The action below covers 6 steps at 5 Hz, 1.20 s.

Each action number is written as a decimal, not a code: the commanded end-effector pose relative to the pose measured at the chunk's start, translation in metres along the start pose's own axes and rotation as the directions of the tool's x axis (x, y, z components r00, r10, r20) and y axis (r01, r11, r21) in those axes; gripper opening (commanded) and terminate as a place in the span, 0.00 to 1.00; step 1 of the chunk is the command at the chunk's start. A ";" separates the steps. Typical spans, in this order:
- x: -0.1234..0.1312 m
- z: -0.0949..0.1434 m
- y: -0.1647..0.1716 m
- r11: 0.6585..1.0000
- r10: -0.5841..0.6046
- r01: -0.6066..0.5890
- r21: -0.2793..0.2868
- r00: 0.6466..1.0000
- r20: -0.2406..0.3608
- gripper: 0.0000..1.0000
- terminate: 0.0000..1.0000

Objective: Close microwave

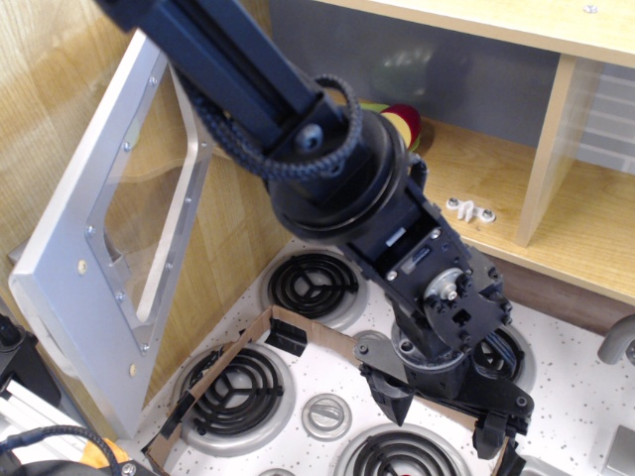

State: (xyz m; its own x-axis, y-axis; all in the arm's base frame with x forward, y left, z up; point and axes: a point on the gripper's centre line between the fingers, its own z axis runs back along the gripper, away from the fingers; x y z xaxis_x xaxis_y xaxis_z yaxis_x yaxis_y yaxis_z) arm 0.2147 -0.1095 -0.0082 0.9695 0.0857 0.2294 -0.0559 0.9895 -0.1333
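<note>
The microwave's silver-grey door with its clear window stands swung open at the left, its inner side with screws facing me. The handle, buttons and clock panel are hidden. My gripper hangs low over the toy stove top at the lower middle right, well right of the door and not touching it. Its black fingers are spread apart with nothing between them. The black arm runs in from the top left, in front of the door's upper edge.
Several black coil burners and a grey knob sit on the speckled stove top. A cardboard strip lies around the left burner. A wooden shelf holds a red-yellow toy and a white piece.
</note>
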 end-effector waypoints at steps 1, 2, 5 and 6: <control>0.000 0.000 0.000 1.000 0.000 0.000 0.000 1.000 0.000 1.00 0.00; -0.002 0.024 0.007 0.995 -0.092 0.093 0.047 0.996 -0.011 1.00 0.00; -0.001 0.104 0.037 0.913 -0.366 0.388 0.125 0.915 -0.171 1.00 0.00; 0.000 0.126 0.041 0.866 -0.425 0.465 0.187 0.879 -0.218 1.00 0.00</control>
State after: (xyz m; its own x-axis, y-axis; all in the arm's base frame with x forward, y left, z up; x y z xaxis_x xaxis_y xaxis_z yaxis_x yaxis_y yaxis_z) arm 0.1725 -0.0482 0.1008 0.9225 -0.3859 0.0022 0.3787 0.9065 0.1868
